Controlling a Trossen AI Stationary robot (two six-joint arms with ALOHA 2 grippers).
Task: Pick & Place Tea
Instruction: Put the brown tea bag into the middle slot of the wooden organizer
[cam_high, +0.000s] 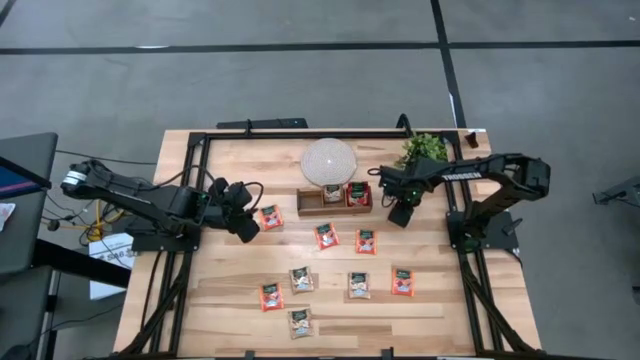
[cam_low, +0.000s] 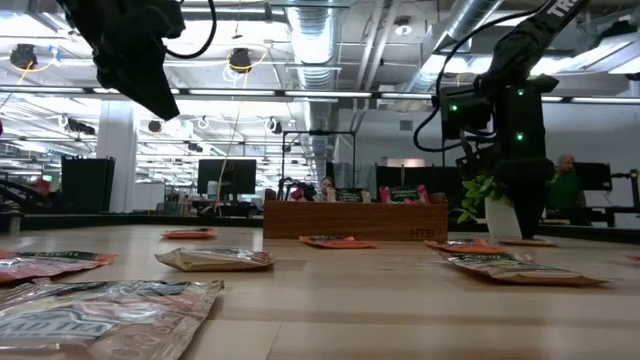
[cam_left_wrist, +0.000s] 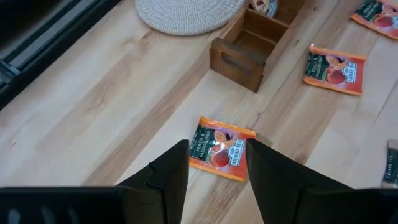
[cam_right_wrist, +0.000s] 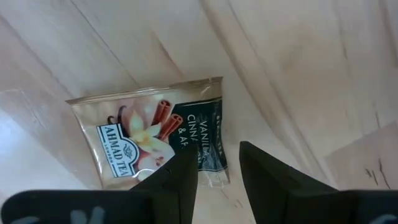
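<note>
Tea sachets lie scattered at the wooden tray's 6 o'clock. Left gripper, fingers parted, hovers over 1 red-orange sachet; right gripper, parted and empty, over a vanilla sachet.

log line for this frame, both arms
left tool: open, above orange sachet near tray | right tool: on vanilla sachet, grip unclear | tray: sachets in two slots

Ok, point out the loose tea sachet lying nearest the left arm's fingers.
The red-orange sachet beside the left fingers, left of the wooden tray; the others lie farther right or nearer the front.
</note>
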